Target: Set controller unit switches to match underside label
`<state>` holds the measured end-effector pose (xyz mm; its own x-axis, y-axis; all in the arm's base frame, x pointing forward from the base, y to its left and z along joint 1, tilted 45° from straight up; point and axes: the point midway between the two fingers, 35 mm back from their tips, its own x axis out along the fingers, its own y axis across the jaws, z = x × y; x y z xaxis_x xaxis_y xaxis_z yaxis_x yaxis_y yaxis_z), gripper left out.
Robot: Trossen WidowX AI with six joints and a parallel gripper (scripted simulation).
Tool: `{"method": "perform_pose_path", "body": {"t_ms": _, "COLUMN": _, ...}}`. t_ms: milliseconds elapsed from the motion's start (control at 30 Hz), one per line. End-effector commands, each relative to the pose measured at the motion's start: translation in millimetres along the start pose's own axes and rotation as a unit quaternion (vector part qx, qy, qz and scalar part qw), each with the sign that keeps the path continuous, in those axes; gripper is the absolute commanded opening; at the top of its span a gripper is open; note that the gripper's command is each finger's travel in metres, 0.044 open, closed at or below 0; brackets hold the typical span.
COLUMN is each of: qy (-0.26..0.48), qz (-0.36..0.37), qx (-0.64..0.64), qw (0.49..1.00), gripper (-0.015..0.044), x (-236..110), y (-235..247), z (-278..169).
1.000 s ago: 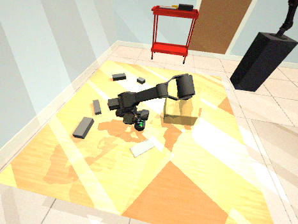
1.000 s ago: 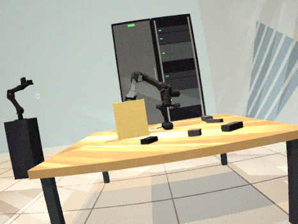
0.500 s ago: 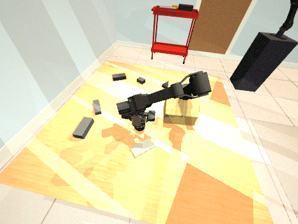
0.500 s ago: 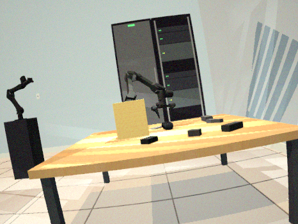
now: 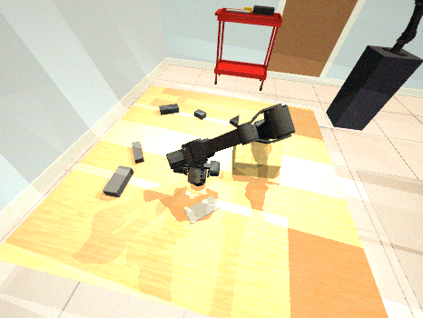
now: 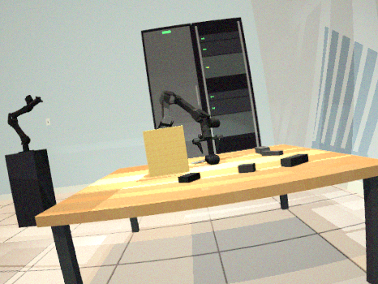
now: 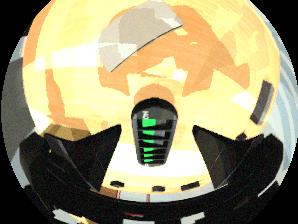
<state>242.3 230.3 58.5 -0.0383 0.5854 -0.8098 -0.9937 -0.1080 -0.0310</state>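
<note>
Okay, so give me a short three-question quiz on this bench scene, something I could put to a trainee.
1. True or false: the parallel-jaw gripper is shut on the dark grey controller unit.
2. In the wrist view, what lies on the wooden bench just beyond the unit? A) a pale grey flat plate B) a red trolley C) a black pedestal
3. Fill in: the bright switch ends facing the wrist camera are ___.

Key: 1 false, the fingers stand wide apart on either side of the unit and hold nothing. 2 A. 3 green.
</note>
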Motion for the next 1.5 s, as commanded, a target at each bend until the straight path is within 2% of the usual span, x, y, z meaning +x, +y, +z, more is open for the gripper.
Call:
{"method": "perform_pose_path", "body": {"t_ms": 0, "qy": 0.004, "qz": 0.001, "qx": 0.004, "qw": 1.0, "gripper": 0.044, "x": 7, "y": 1, "z": 0}}
{"method": "perform_pose_path", "body": {"t_ms": 500, "qy": 0.004, "qz": 0.003, "qx": 0.003, "qw": 1.0, "gripper": 0.044, "x": 29, "y": 3, "z": 4}}
{"method": "perform_pose_path", "body": {"t_ms": 633, "qy": 0.004, "qz": 0.003, "qx": 0.003, "qw": 1.0, "gripper": 0.0335, "x": 29, "y": 3, "z": 4}}
{"method": "perform_pose_path", "body": {"t_ms": 700, "qy": 0.004, "qz": 0.003, "qx": 0.003, "qw": 1.0, "gripper": 0.0326, "x": 29, "y": 3, "z": 4}}
{"method": "perform_pose_path", "body": {"t_ms": 1467, "qy": 0.002, "qz": 0.003, "qx": 0.003, "qw": 1.0, "gripper": 0.0336, "x": 24, "y": 3, "z": 1}}
